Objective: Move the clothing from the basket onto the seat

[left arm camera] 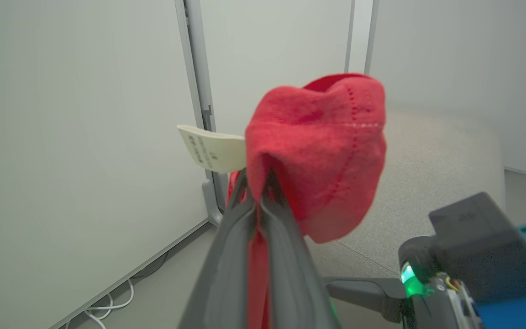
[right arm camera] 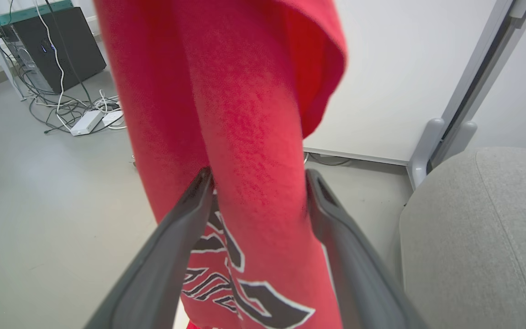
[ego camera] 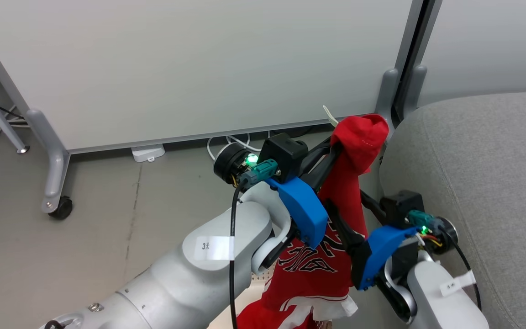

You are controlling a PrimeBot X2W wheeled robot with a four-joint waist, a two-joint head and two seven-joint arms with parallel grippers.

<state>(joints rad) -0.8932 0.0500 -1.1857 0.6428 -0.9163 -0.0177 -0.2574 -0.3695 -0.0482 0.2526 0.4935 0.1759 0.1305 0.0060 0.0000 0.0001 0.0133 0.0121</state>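
I see the jersey (ego camera: 343, 196) hanging lengthwise, straight down, its bunched top pinched in my left jaws; my right jaws stand wide, straddling it lower, just beside the seat (ego camera: 496, 183).

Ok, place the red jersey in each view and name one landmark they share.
Head view: jersey hangs at centre, reaching the bottom edge.
Left wrist view: jersey bunched at centre.
Right wrist view: jersey runs down the centre, top to bottom.
Shared landmark: grey seat, on the right in each.

The jersey (ego camera: 311, 283) runs off the head view's bottom edge; its white label (left arm camera: 213, 148) carries unreadably blurred print.
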